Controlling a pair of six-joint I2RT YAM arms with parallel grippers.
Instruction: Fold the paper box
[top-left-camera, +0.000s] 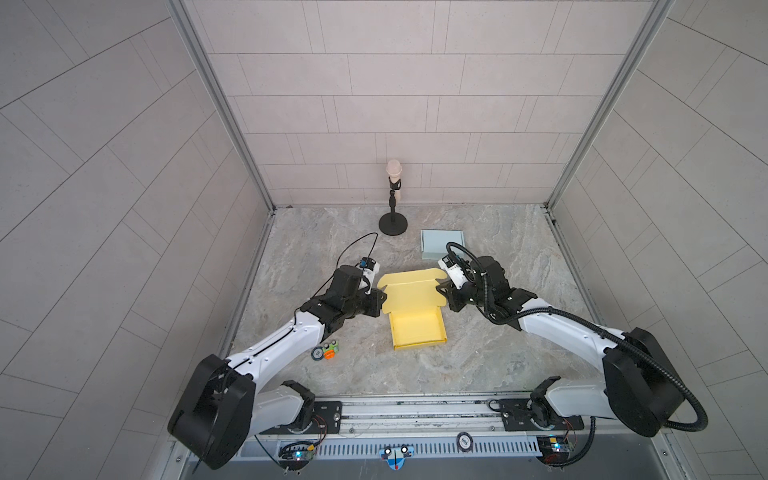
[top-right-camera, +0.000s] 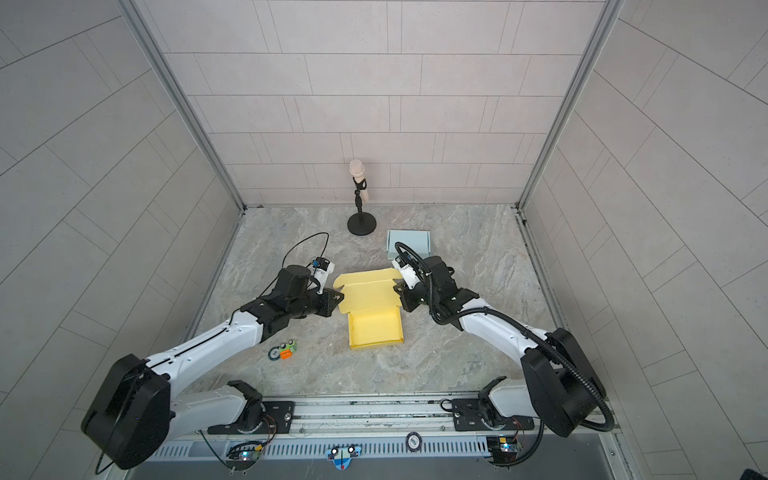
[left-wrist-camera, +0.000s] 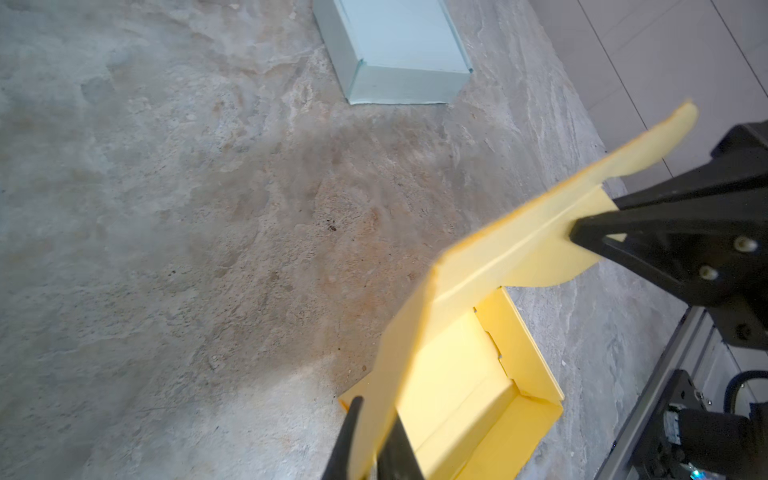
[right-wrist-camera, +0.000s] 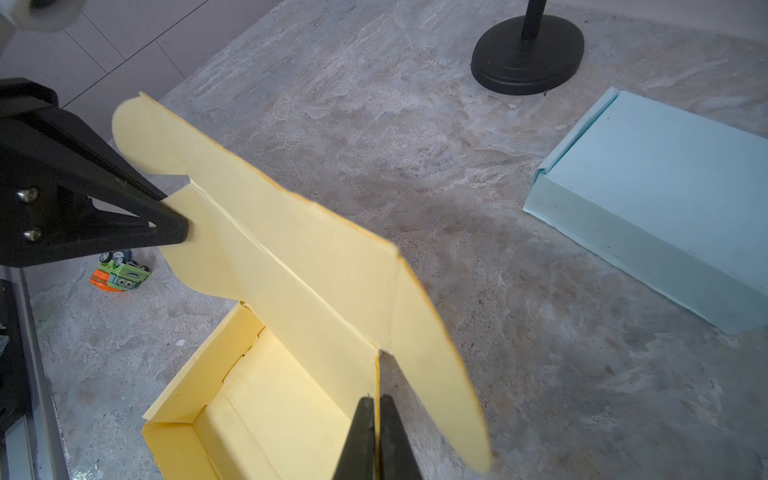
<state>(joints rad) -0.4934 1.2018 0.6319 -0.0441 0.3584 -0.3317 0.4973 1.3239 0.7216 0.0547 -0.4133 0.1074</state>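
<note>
Your paper box (top-left-camera: 417, 330) sits mid surface (top-left-camera: 478, 365), tray walls already up. Left pincer (top-left-camera: 380, 296) & right pincer (top-left-camera: 439, 286) each pinch a side of the raised lid (top-left-camera: 409, 291); closing + tucking is left, approx. half done.

Your worktop (top-left-camera: 498, 340), counted: one yellow paper box (top-left-camera: 417, 328), one pale blue box (top-left-camera: 441, 248), one microphone stand (top-left-camera: 393, 224), one toy truck (top-left-camera: 330, 351), one round disc (top-left-camera: 317, 353). Your left end effector (top-left-camera: 384, 292) and right end effector (top-left-camera: 438, 286) make two.

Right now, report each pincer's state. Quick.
Left pincer: closed, holding the raised lid of the yellow paper box by its side flap.
Right pincer: closed, holding the same lid by the opposite flap.
</note>
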